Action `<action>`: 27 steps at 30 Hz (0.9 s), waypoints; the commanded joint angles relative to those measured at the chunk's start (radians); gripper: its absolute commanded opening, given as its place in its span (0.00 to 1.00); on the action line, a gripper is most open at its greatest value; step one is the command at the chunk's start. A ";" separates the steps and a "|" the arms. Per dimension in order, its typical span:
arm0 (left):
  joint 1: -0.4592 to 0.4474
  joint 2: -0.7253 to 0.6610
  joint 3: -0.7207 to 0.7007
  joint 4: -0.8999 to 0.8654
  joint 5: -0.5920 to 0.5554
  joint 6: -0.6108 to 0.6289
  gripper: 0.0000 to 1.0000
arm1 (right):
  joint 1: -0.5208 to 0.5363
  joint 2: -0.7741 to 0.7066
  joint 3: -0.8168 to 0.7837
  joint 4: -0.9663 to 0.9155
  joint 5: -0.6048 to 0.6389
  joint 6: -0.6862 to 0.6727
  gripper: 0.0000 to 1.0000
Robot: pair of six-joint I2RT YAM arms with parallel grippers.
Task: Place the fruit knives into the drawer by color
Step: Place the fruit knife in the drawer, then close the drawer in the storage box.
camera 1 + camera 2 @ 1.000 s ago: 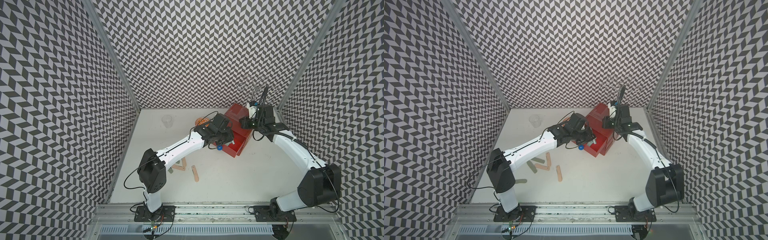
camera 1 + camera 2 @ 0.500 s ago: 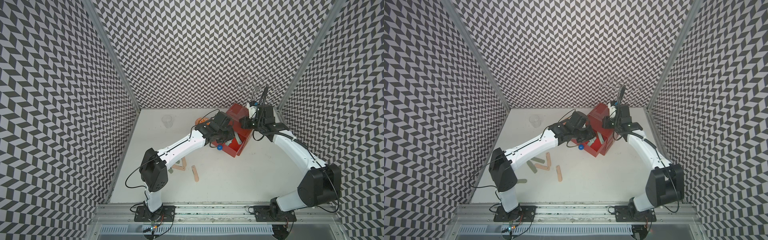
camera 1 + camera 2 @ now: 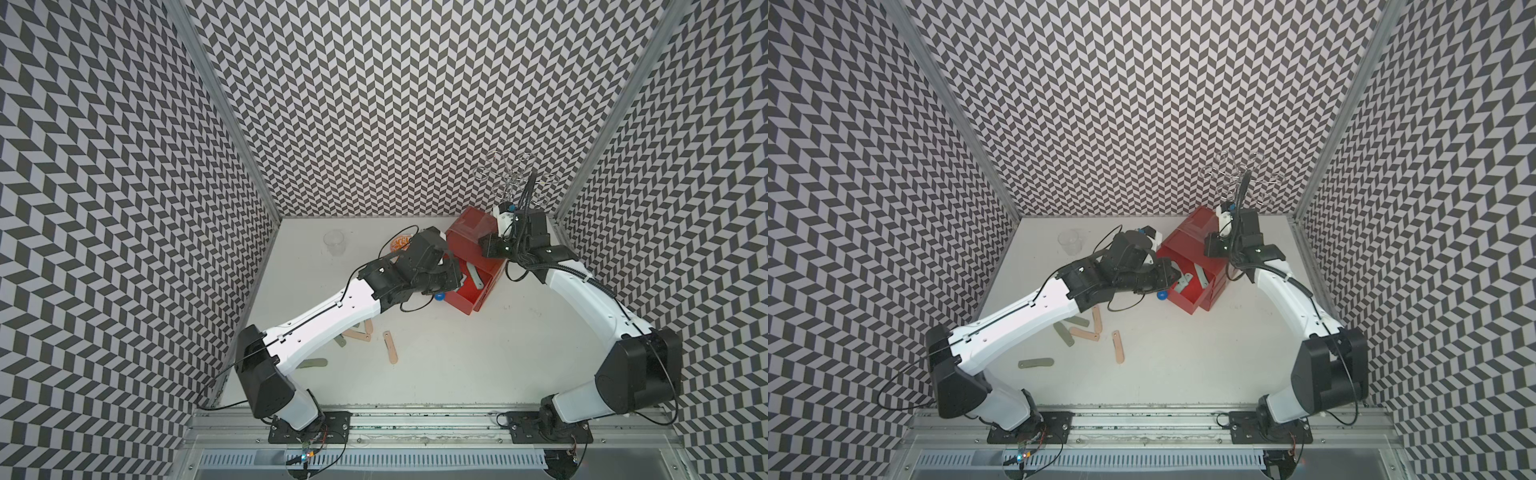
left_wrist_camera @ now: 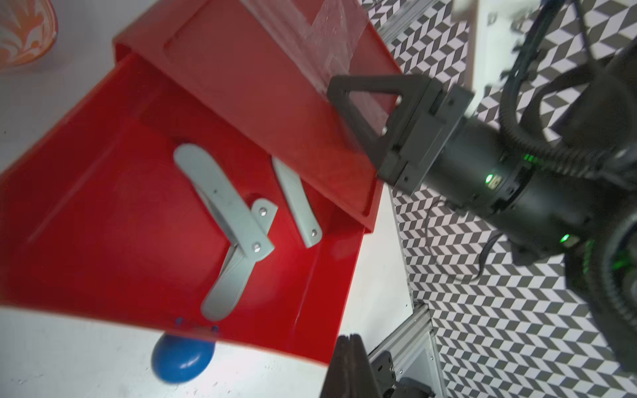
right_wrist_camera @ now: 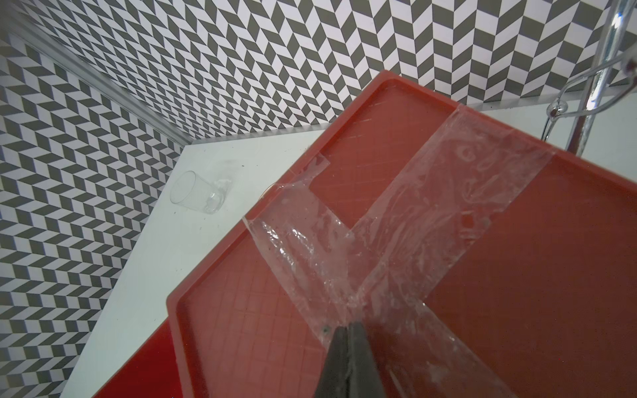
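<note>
Left fingers (image 4: 348,368) just pressed together beside open drawer (image 4: 103,224) corner; right fingers (image 5: 348,361) pressed together atop chest (image 5: 534,293).

the red drawer chest (image 5: 551,258) is seen as smooth, glossy plastic, with wrinkled clear tape (image 5: 431,213) stuck across its top. the pale fruit knives (image 4: 220,193) are seen as matt plastic with small shiny rivets (image 4: 256,246), the knob (image 4: 182,358) as glossy blue. the table (image 3: 457,353) is shown matt white, the rack (image 5: 601,69) polished metal.
</note>
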 commanded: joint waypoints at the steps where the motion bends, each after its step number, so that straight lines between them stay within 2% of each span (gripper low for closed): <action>1: -0.007 -0.050 -0.117 0.080 0.008 -0.018 0.00 | -0.001 0.032 -0.033 -0.187 0.045 -0.008 0.01; 4: -0.006 -0.085 -0.180 0.103 0.006 -0.027 0.00 | -0.002 0.027 -0.036 -0.189 0.050 -0.009 0.01; 10: -0.003 -0.097 -0.212 0.091 -0.018 -0.023 0.00 | -0.002 0.025 -0.043 -0.188 0.046 -0.006 0.01; 27: 0.018 0.003 -0.182 0.128 0.018 -0.004 0.00 | -0.003 0.030 -0.049 -0.184 0.048 -0.010 0.01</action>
